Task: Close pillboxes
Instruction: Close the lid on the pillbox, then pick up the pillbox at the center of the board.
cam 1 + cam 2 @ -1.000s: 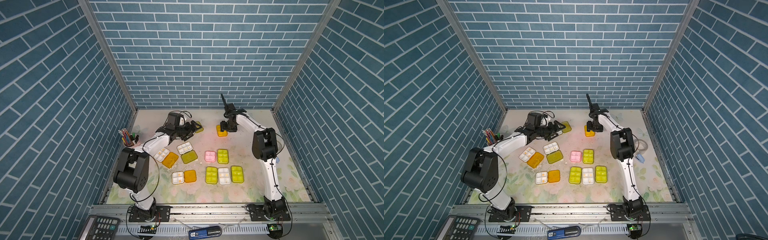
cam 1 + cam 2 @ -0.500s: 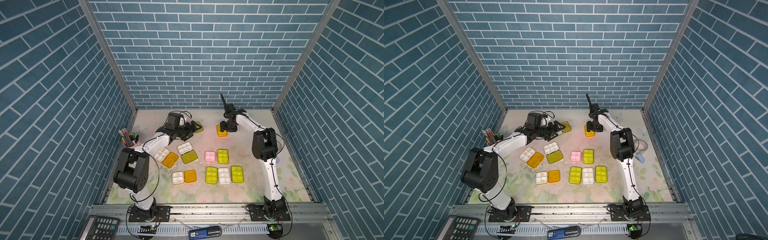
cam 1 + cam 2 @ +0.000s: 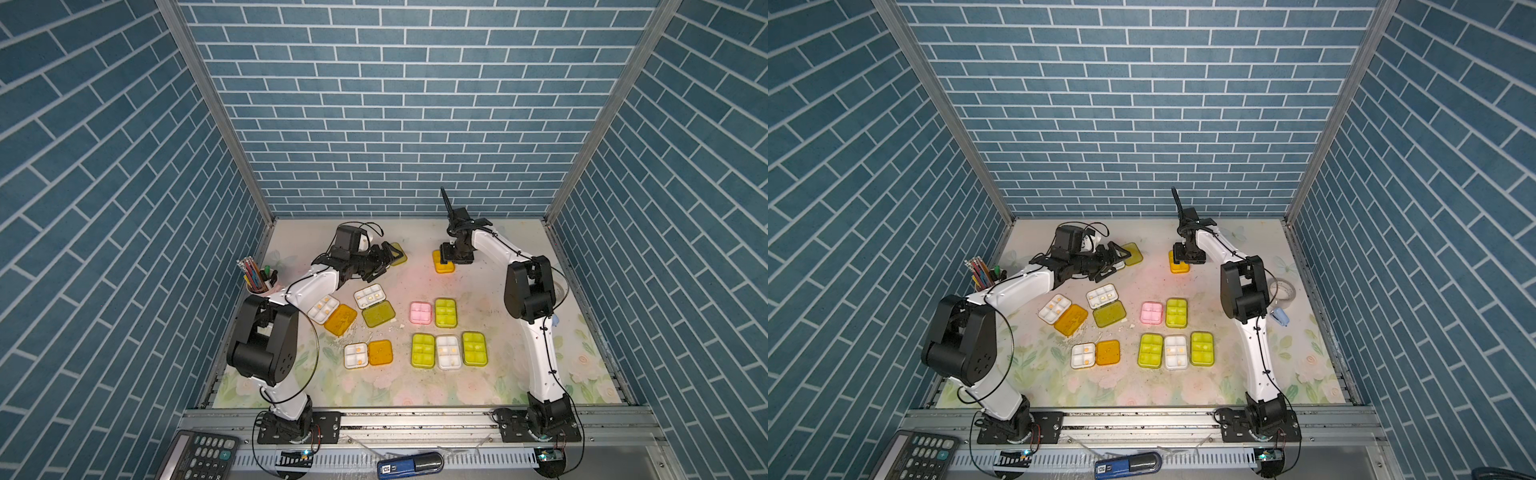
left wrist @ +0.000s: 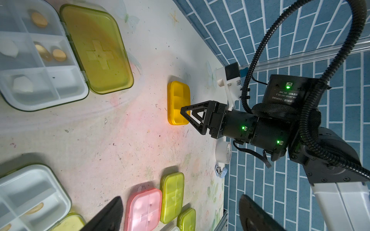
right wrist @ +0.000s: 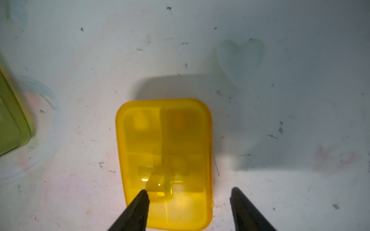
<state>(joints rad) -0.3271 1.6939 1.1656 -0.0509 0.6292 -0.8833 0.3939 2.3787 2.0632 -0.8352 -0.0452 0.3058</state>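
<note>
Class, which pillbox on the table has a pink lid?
The pink pillbox, shut, lies mid-table right beside a shut yellow-green pillbox. It alone has that colour; the rest look yellow-green, orange or white.

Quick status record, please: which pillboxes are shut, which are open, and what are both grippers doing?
closed: six; orange pillbox, pink pillbox, yellow-green pillbox, front row of three
open: four; back pillbox, left pillbox, middle pillbox, front pillbox
right gripper: open, one of its fingers over the orange pillbox's lid, contact unclear
left gripper: open, empty, by the back pillbox
remaining: four lids
</note>
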